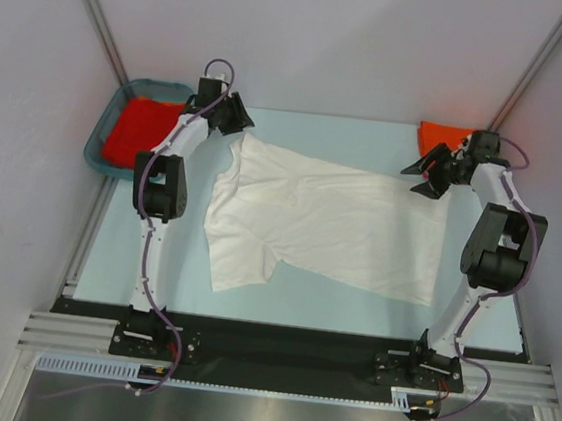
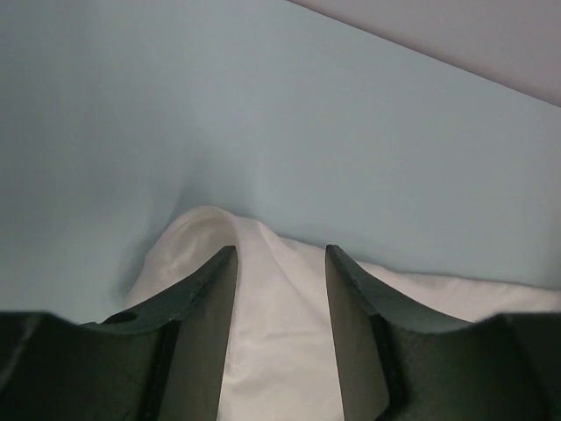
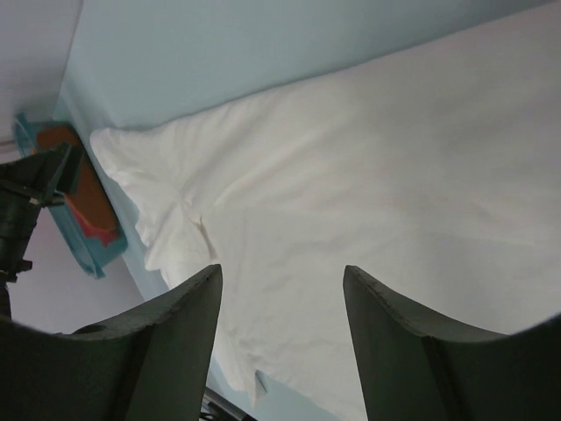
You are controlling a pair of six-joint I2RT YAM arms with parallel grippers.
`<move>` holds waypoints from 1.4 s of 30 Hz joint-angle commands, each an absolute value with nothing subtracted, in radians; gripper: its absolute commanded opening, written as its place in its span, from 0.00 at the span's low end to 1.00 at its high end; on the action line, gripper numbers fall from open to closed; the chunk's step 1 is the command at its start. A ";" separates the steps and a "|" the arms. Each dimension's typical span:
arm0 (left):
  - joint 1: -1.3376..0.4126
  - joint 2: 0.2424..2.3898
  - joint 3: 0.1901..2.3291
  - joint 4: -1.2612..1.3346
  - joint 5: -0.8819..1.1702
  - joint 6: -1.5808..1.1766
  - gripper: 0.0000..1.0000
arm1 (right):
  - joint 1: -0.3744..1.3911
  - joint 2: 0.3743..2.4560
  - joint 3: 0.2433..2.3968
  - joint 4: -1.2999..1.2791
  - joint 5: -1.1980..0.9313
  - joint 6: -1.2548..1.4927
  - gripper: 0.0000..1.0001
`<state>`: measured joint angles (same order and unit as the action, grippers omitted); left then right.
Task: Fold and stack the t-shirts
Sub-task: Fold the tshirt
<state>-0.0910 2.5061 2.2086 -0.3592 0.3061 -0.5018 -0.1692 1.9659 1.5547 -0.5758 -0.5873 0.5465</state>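
Note:
A white t-shirt [image 1: 330,226] lies spread on the light blue table, plain side up. My left gripper [image 1: 233,115] is at its far left corner. In the left wrist view the gripper [image 2: 280,250] has its jaws apart, with a raised fold of the white cloth [image 2: 280,333] between the fingers. My right gripper [image 1: 431,171] hovers over the shirt's far right corner. It is open and empty in the right wrist view [image 3: 280,267], above the white cloth [image 3: 351,175]. One orange-red shirt [image 1: 139,130] lies in the basket. Another [image 1: 440,137] lies at the far right.
The teal plastic basket [image 1: 103,137] stands off the table's far left corner and also shows in the right wrist view [image 3: 66,224]. Grey walls close in the back and both sides. The black rail [image 1: 288,337] with the arm bases runs along the near edge.

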 commanded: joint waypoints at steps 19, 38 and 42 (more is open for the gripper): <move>-0.107 2.560 2.243 -0.368 0.233 -0.600 0.48 | -0.388 1.848 1.509 -0.555 -0.574 0.502 0.64; -0.072 2.563 2.238 -0.268 0.222 -0.620 0.01 | -0.391 2.103 1.493 -0.259 -0.543 0.653 0.17; -0.064 2.574 2.240 -0.262 0.233 -0.627 0.00 | -0.391 2.141 1.502 -0.271 -0.515 0.646 0.12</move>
<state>-0.0830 2.5855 2.2292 -0.3134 0.2379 -0.6106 -0.3931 2.1262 1.4883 -0.3153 -0.5415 0.6365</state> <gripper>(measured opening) 0.012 0.123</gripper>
